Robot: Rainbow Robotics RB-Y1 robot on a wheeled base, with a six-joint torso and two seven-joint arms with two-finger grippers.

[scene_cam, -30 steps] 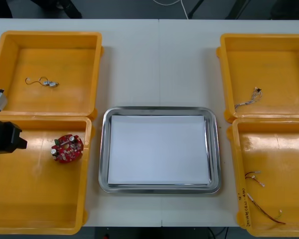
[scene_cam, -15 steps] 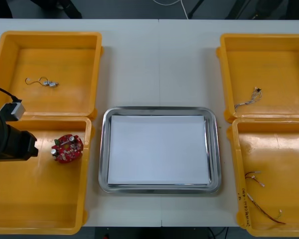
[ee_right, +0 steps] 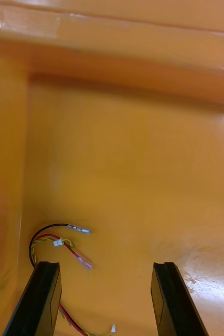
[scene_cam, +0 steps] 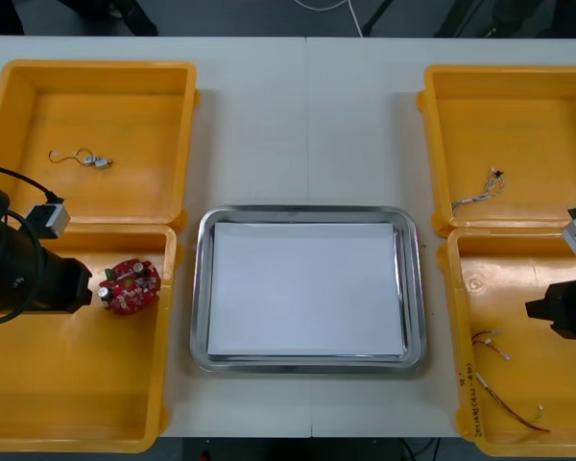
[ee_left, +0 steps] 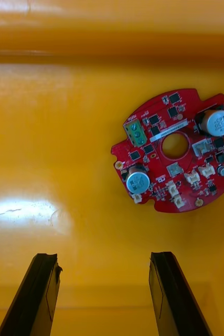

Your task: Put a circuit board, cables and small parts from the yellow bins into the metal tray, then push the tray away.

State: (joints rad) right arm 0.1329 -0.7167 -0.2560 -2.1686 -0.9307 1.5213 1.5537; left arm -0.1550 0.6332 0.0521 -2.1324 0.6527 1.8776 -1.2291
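We see the left gripper (ee_left: 102, 257) low in the near-left yellow plastic bin (scene_cam: 77, 384), fingers wide apart and empty. The round red circuit board (ee_left: 174, 152) lies flat on the bin floor just ahead, off toward one finger, so we judge this is a line-up for a grasp. The right gripper (ee_right: 105, 265) hangs in the near-right yellow bin (scene_cam: 538, 259), also spread and empty, with the red and yellow cable (ee_right: 62, 242) beside one finger. The shiny metal tray with white inside (scene_cam: 307, 216) sits between the bins with nothing in it.
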